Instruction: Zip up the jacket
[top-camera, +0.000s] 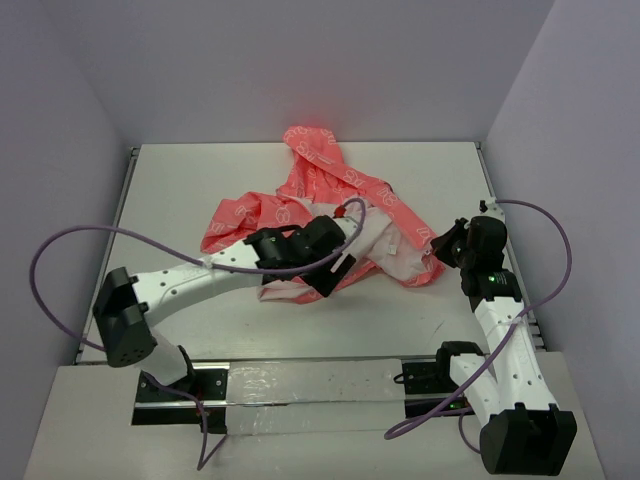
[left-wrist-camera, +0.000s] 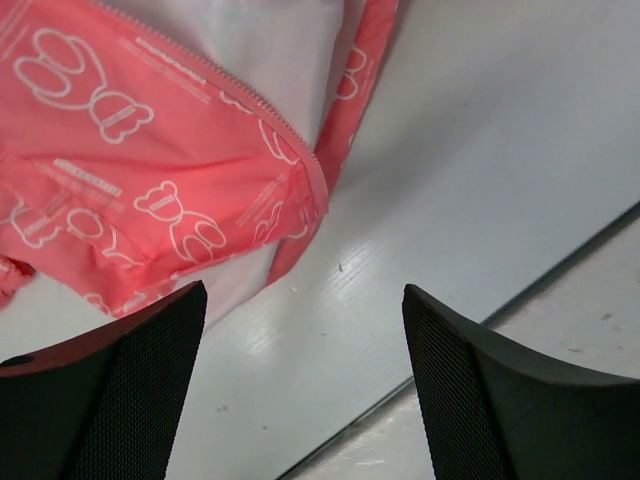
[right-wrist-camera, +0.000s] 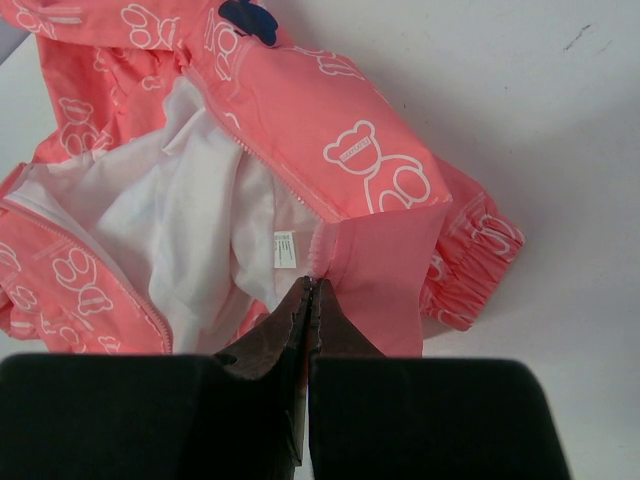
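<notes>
Jacket (top-camera: 320, 205) lies unzipped on the table (top-camera: 180, 190); right gripper (right-wrist-camera: 312, 292) is clamped on its hem, left gripper (left-wrist-camera: 302, 300) stands apart.

The coral-pink jacket is crumpled at the table's centre, one fold reaching toward 12 o'clock, its front open and pale lining (right-wrist-camera: 170, 200) exposed. From above, the right gripper sits at the garment's 4 o'clock corner. Its wrist view shows the fingers pressed together on pink fabric at the foot of one zipper edge, just beside a small white label (right-wrist-camera: 285, 248), with the dark blue emblem (right-wrist-camera: 250, 15) at 12 o'clock. The left gripper hovers at the jacket's 6 o'clock edge, fingers spread wide with nothing between them. The other zipper edge (left-wrist-camera: 255, 105) ends in a corner at its 12 o'clock.
</notes>
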